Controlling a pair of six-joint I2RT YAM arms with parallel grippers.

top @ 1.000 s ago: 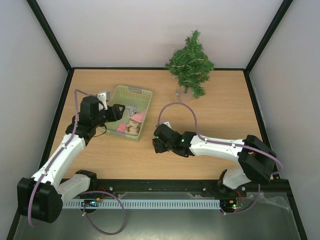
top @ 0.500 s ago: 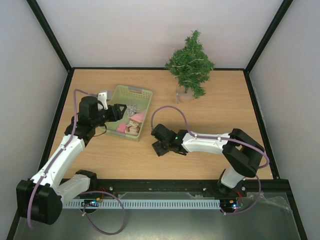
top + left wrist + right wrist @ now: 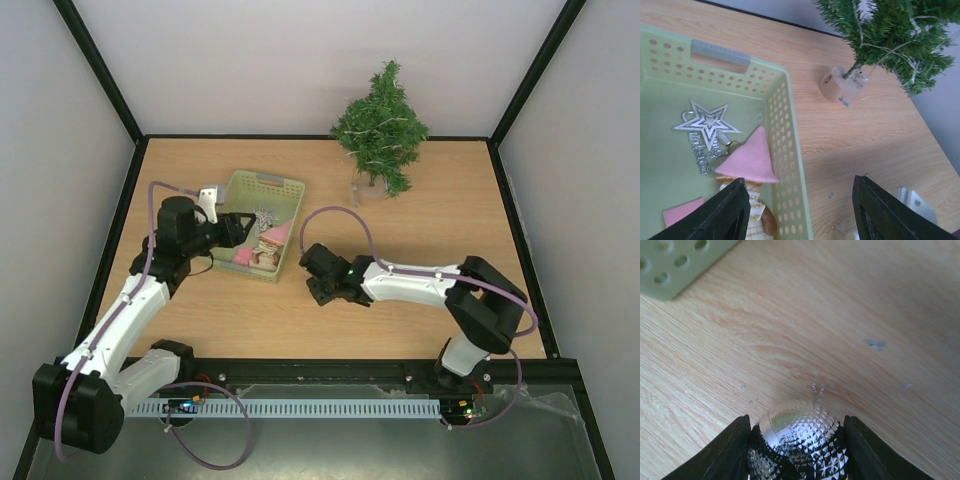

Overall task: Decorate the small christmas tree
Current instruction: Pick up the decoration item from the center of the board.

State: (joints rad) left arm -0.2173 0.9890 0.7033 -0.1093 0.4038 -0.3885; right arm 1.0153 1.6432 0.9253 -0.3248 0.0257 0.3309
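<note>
Little tree at the back, silver ball gripped near the front

On the wooden table (image 3: 440, 230) the small christmas tree (image 3: 380, 125) stands upright at the far edge, right of the middle and well apart from both arms. It looks light and top-heavy on its small clear base (image 3: 842, 86), with soft springy branches that would give under a push, so I'd steady it low on the trunk. The green basket (image 3: 283, 186) sits to the left. The left gripper (image 3: 240, 226) hangs over its left rim, fingers wide and empty. The right gripper (image 3: 322, 290) has its fingers closed against both sides of a silver ball (image 3: 799, 430), hard, slick and probably brittle. I can't see the ball's hanging loop, or tell whether it is off the wood. The wrist view crops the treetop, and a finger hides part of the pink-hatted figure (image 3: 751, 157) beside the star (image 3: 706, 122)
</note>
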